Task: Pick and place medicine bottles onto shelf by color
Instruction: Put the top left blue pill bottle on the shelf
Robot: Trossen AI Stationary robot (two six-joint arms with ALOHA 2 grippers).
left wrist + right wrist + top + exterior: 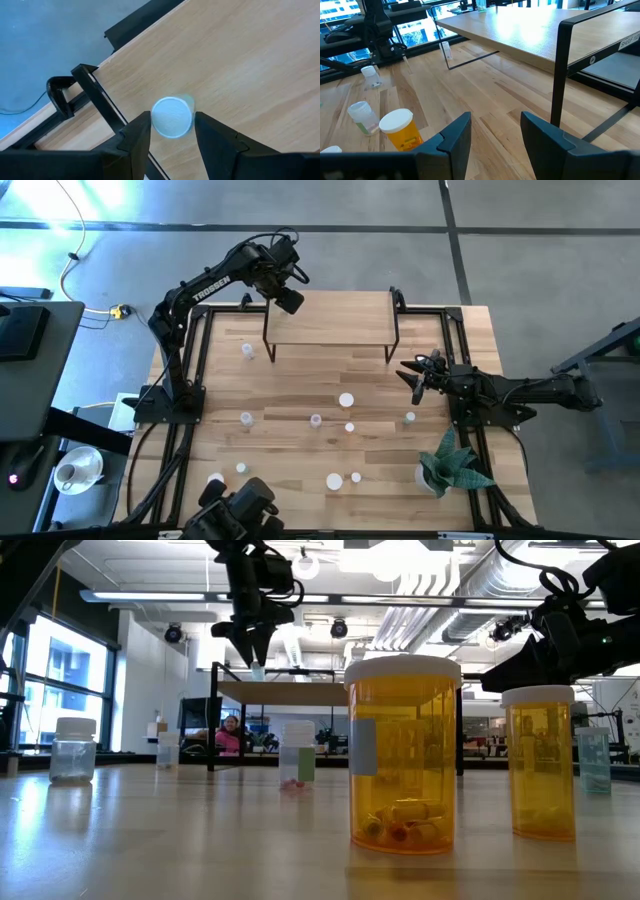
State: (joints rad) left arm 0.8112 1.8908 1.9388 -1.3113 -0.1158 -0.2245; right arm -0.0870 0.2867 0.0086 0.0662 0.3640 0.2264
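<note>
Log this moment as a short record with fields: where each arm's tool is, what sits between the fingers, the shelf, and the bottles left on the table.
left tool: over the shelf's left end, fingers either side of a small white-capped bottle; no gap shows on either side of the cap
right tool: empty, jaws apart, waiting by the shelf's right legs
shelf top: bare wood apart from that bottle
table: bottles scattered across it, among them a large orange bottle and a second orange bottle
other: green plant at the table's right front
</note>
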